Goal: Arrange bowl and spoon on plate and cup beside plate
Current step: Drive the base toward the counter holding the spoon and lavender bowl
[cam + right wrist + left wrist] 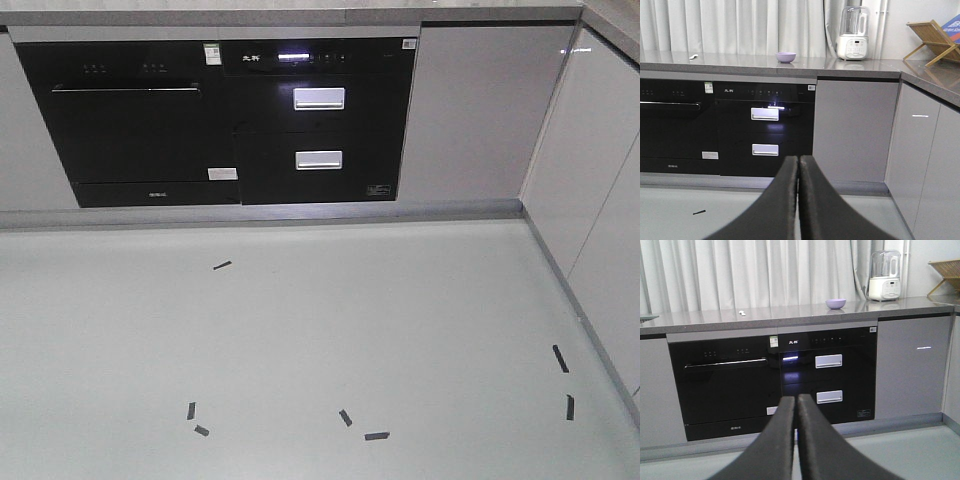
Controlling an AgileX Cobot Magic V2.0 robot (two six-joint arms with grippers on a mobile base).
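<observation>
Kitchen, grey counter (715,319) over black ovens (130,120); bowl (835,303) sat mid-counter, spoon (742,313) well left of it; your left gripper (795,401) and right gripper (798,160) were pinched shut on nothing, well short of the counter. Risk: flat little spoon slips the grasp; smooth bowl skids when nudged. Cup out of view; plate maybe the pale sliver (647,317) far left, couldn't tell.

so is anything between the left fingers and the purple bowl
Nothing visible. The bowl sits alone on the counter, with the blender off to its right and the spoon well to its left. The left fingers, shut, are short of the cabinets, only open floor between.
</observation>
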